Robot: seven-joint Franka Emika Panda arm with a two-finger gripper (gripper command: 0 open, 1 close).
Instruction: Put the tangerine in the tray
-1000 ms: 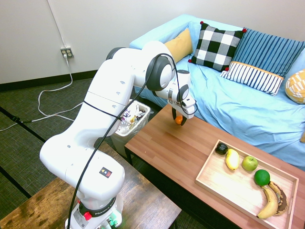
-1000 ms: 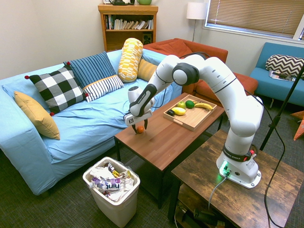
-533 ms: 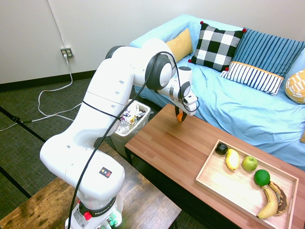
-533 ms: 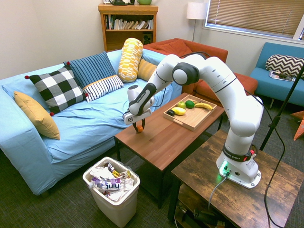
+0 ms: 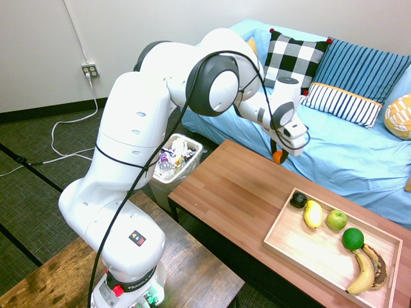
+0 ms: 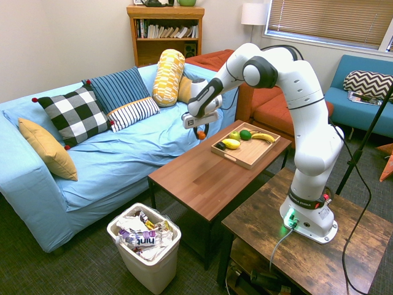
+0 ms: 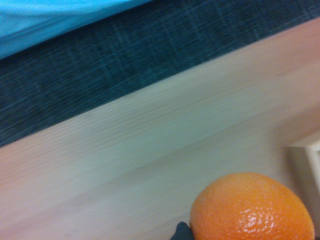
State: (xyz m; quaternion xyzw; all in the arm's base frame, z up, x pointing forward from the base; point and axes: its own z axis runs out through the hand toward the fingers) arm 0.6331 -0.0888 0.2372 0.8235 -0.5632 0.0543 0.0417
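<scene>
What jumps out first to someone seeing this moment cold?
The big white arm arches over the wooden coffee table, its gripper shut on the tangerine in mid-air near the table's sofa-side edge. Next, the tray at the table's far end, with a lemon, green apple, lime and bananas.

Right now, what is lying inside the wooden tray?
Inside the wooden tray: a dark fruit, a lemon, a green apple, a lime, two bananas. The tangerine is not in it.

Tangerine (image 7: pixel 252 207) peel dimpled, glossy – tray (image 5: pixel 292 247) pale matt wood.
</scene>
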